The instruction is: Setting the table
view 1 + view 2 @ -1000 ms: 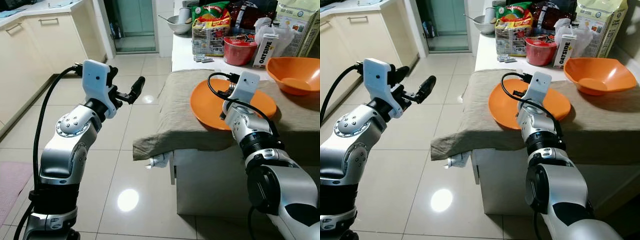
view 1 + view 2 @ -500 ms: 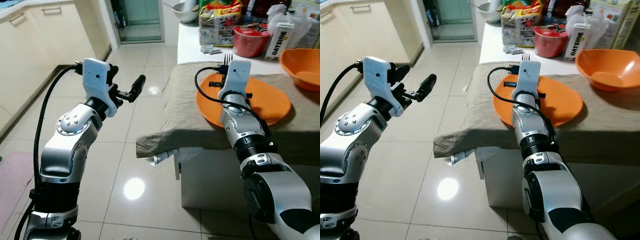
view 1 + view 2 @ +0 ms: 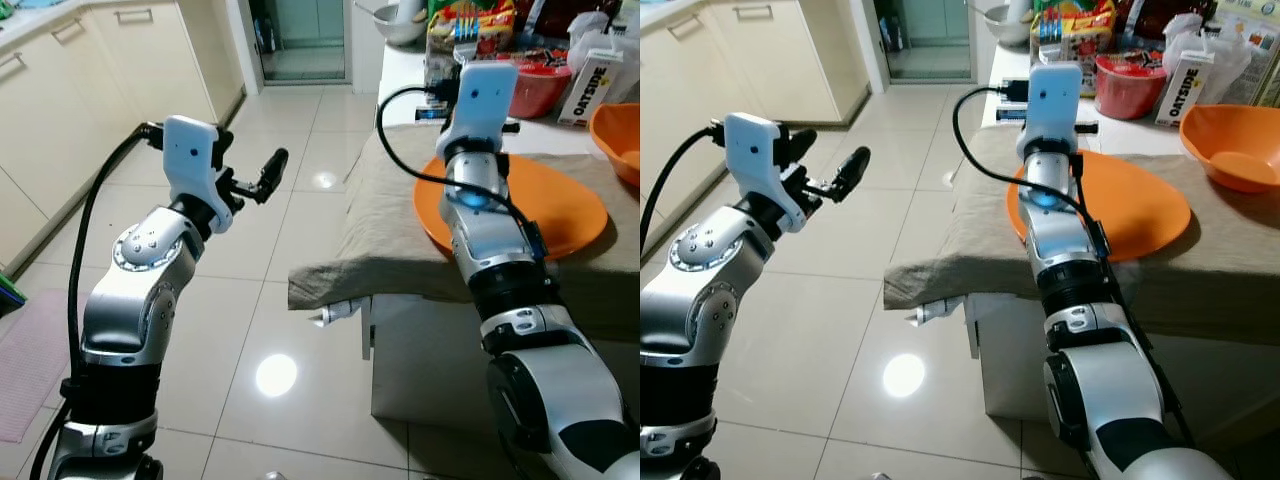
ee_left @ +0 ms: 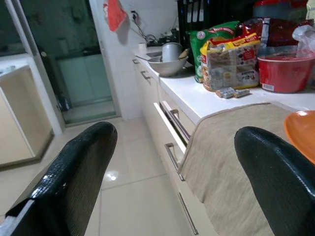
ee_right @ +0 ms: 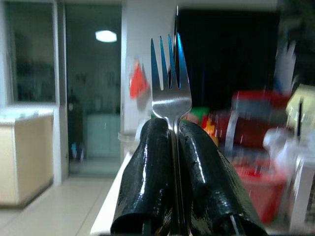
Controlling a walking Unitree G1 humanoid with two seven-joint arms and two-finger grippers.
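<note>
The right gripper [image 5: 170,142] is clenching a fork [image 5: 171,83] between its fingers, tines up, and is now raised well above the orange plate [image 3: 555,205] near the cloth-covered counter's front edge, having been low over the plate's far rim a second ago. That suggests the fork is being carried away from the plate. The left gripper [image 3: 255,175] is hovering over the floor, fingers spread, grasping nothing. Behind the plate, a white carton [image 3: 592,88] is reading "OATSIDE".

The right end effector [image 5: 172,147] has lifted the fork [image 5: 171,83] above the orange plate [image 3: 1140,210].
</note>
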